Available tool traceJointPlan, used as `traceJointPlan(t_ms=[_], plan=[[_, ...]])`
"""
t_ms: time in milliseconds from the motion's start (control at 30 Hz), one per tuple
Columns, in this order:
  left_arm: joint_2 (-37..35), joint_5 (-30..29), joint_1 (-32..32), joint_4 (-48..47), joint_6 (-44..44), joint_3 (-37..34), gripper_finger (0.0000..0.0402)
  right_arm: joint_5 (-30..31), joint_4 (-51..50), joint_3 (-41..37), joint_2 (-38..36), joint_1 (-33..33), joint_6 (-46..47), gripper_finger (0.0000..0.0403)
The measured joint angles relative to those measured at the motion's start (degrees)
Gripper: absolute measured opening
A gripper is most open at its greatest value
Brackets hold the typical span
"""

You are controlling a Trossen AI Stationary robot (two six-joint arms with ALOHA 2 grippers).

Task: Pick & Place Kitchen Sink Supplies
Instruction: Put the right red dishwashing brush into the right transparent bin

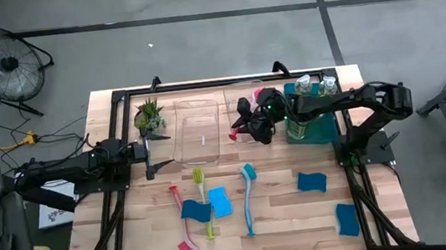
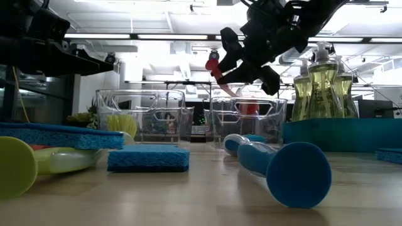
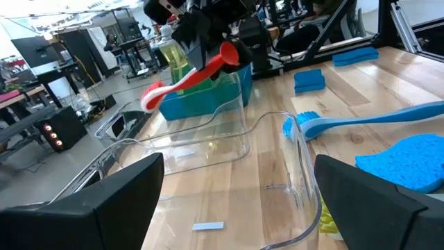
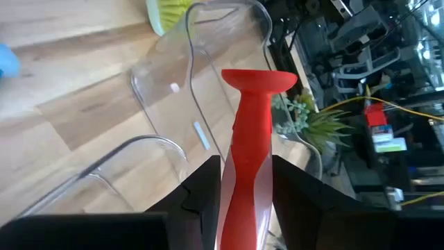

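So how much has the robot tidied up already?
Not much looks done: the soap bottles stand in the teal bin, though whether the robot put them there isn't shown. In hand: the right gripper holds a red brush above a clear bin. Left on the table: another red brush, the yellow-green brush, the teal brush and four blue sponges. The left gripper waits beside the other clear bin.

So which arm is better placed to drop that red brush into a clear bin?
Right. The right gripper already clamps the red brush above the clear bins; the left gripper waits open beside them.
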Motion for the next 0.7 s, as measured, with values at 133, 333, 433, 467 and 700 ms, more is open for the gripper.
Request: traceJointPlan(t_ms=[133,333,433,467,700], plan=[[0.0,0.0,-0.02,0.01,0.0,0.0,0.0367,-1.42,-0.21,0.0,0.36,-1.65,2.15,0.0114],[-0.02,0.0,-0.02,0.0,0.0,0.0,0.0367,-5.02,-0.73,-0.02,0.36,-4.53,2.8,0.0117],[-0.02,0.0,0.0,-0.01,0.0,0.0,0.0367,-5.68,-1.24,-0.02,0.36,-5.42,2.99,0.0118],[0.0,0.0,-0.01,-0.01,0.0,0.0,0.0367,-5.68,-1.72,-0.02,0.36,-5.67,3.01,0.0118],[-0.01,0.0,-0.02,0.02,0.0,0.0,0.0367,-5.19,-3.24,-0.02,0.36,-6.45,5.8,0.0118]])
